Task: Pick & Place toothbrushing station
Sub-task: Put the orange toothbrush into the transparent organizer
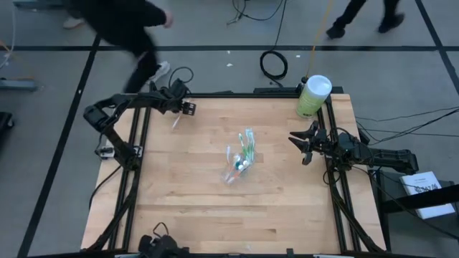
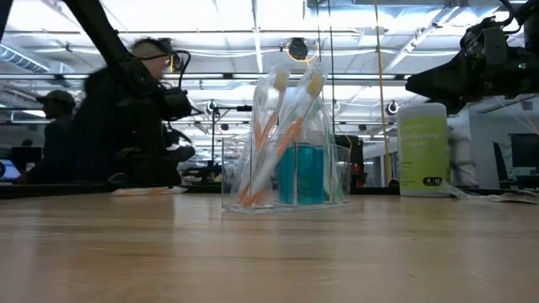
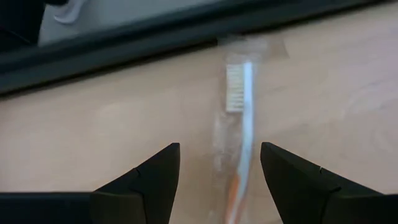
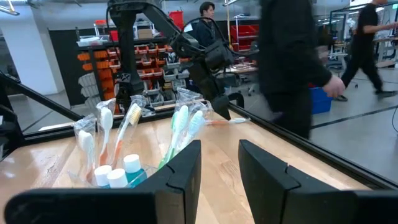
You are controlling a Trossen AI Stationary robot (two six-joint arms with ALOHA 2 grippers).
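Observation:
A clear plastic holder point(image 1: 242, 159) stands on its base mid-table with several wrapped toothbrushes upright in it and white-capped bottles of blue liquid; it also shows in the low view as the holder point(image 2: 286, 160). One wrapped orange-white toothbrush point(image 3: 241, 118) lies flat on the wood near the table's far left corner point(image 1: 176, 122). My left gripper point(image 3: 219, 150) hovers open over it, a finger on either side of the handle, touching nothing. My right gripper point(image 4: 219, 155) waits open at the table's right edge point(image 1: 301, 147), pointing level at the holder.
A pale-green canister with a white lid point(image 1: 313, 95) stands at the far right corner. The black frame rail point(image 3: 155, 43) runs just beyond the lone toothbrush. People move past the table's far side point(image 1: 122, 21). Bare wood lies near the front edge point(image 1: 229, 215).

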